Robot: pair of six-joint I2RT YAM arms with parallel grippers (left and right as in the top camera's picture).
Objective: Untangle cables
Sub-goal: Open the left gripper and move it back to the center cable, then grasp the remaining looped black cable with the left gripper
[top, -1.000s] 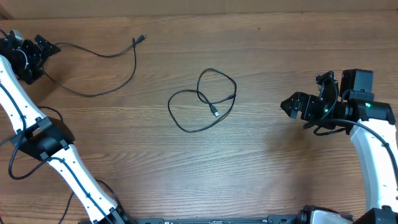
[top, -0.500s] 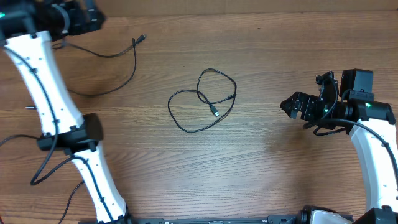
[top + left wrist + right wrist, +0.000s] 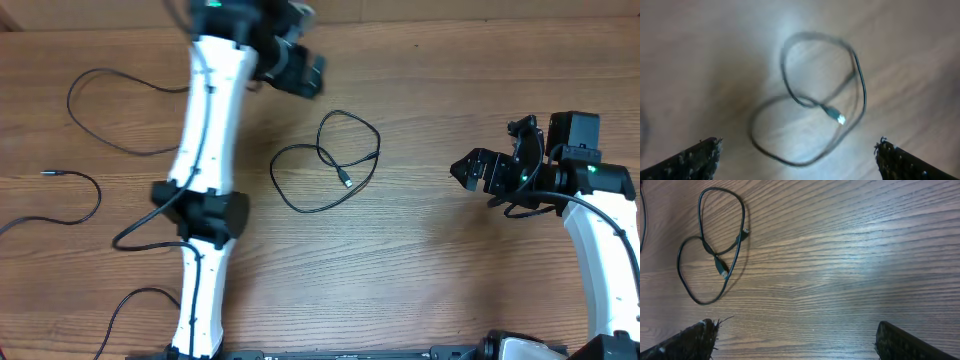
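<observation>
Arms of the two-armed rig rise from the near edge of the wooden surface [image 3: 420, 290], and we see the white left arm [image 3: 205, 160] stretched diagonally away from its base while the right arm [image 3: 600, 240] stays bent at the right side. Midway back on the left, one thin black cable [image 3: 99, 197] curves in from the edge and ends in a slim silvery tip [image 3: 47, 173], lying well apart from the other cords. At mid-surface the looped cable [image 3: 321, 151] lies by itself in a loose figure of eight that crosses over itself, its small pale plug [image 3: 345, 180] resting inside the lower loop. Level with it on the right, the right pincer [image 3: 468, 170] points toward that loop, well apart from it; our right wrist view shows its fingertips [image 3: 695, 337] spread wide at either corner, nothing between them, and the looped cable [image 3: 716, 260] beyond them at the left of that view. Farther back on the left, a third cable [image 3: 140, 153] sweeps in a broad open arc and passes behind the left arm. Farthest of all, the left pincer [image 3: 297, 66] hangs blurred above the surface, just beyond the loop's far side; its own blurred view shows the fingertips [image 3: 705, 156] wide apart and empty, with the looped cable [image 3: 810, 104] and its plug [image 3: 839, 118] on the surface ahead of them.
</observation>
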